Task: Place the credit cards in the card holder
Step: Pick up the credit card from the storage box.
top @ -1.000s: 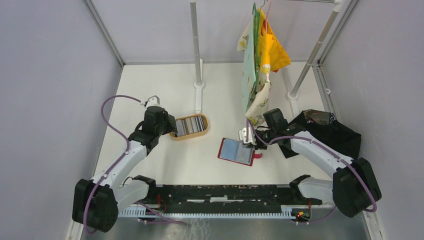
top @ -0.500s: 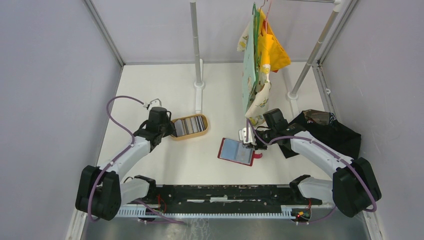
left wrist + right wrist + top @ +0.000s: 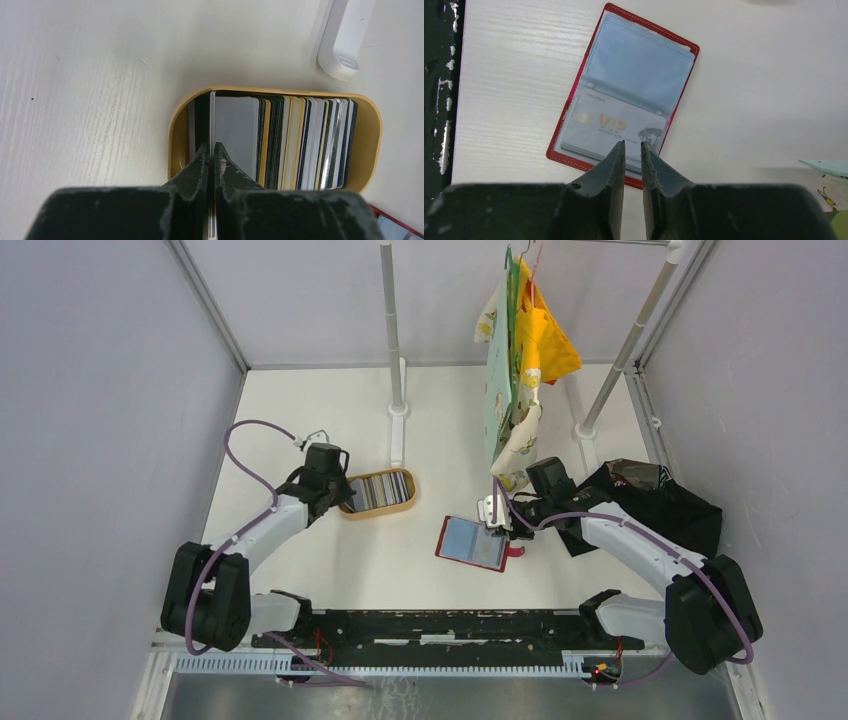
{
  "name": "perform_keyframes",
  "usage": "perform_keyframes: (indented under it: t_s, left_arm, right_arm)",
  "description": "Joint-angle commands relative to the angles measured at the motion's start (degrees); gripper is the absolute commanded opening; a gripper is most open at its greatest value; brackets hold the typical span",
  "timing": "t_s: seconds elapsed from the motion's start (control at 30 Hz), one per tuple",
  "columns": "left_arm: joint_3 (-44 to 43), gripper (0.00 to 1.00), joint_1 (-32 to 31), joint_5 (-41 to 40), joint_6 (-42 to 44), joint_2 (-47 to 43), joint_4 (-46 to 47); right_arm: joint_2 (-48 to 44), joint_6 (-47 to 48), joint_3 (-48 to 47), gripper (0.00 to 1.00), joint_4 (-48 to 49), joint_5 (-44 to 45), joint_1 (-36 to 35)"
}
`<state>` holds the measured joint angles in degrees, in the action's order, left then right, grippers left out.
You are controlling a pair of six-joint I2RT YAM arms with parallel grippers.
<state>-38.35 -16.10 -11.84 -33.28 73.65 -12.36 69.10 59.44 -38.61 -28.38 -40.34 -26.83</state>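
The red card holder (image 3: 470, 542) lies open on the table, grey-blue lining up. A silvery VIP card (image 3: 614, 125) sits in its near pocket (image 3: 634, 85). My right gripper (image 3: 632, 143) hovers over the holder's near edge, open by a narrow gap with nothing between the fingers; from above it shows at the holder's right side (image 3: 497, 525). Several credit cards (image 3: 305, 142) stand on edge in a tan oval tray (image 3: 372, 135). My left gripper (image 3: 211, 145) is at the tray's left end (image 3: 340, 492), shut on the thin edge of one card (image 3: 212, 115).
A white rack foot (image 3: 345, 45) stands just beyond the tray, with its post (image 3: 392, 330) rising from it. Coloured cloths (image 3: 520, 360) hang over the right arm. A black bag (image 3: 660, 500) lies at the right. A black strip (image 3: 450, 630) runs along the near edge.
The left arm has stretched out and its wrist has shifted slightly toward the tray, jaws still shut. The right arm and the card holder have not moved.
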Motion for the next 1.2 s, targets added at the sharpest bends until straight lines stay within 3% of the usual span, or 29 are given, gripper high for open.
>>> perform_keyframes:
  t_s: [0.0, 0.2, 0.47, 0.8, 1.17]
  left_arm:
    - [-1.58, 0.12, 0.27, 0.39, 2.23, 1.22, 2.14]
    - [-0.44, 0.26, 0.24, 0.48, 1.34, 0.28, 2.31]
    - [-0.1, 0.27, 0.54, -1.49, 0.67, -4.41, 0.06]
    - [0.18, 0.19, 0.55, -3.1, 1.02, -2.55, -0.08]
    - [0.1, 0.25, 0.54, -6.92, 1.3, -2.78, -2.39]
  right_arm:
    - [-0.01, 0.56, -1.64, 0.23, 0.08, -1.7, 0.13]
    - [-0.02, 0.59, -1.69, 0.23, 0.03, -1.67, 0.08]
    - [0.01, 0.58, -1.64, 0.23, -0.01, -1.76, 0.16]
    - [-0.04, 0.62, -1.64, 0.23, -0.04, -1.76, 0.11]
    - [0.16, 0.59, -1.64, 0.23, 0.01, -2.11, 0.13]
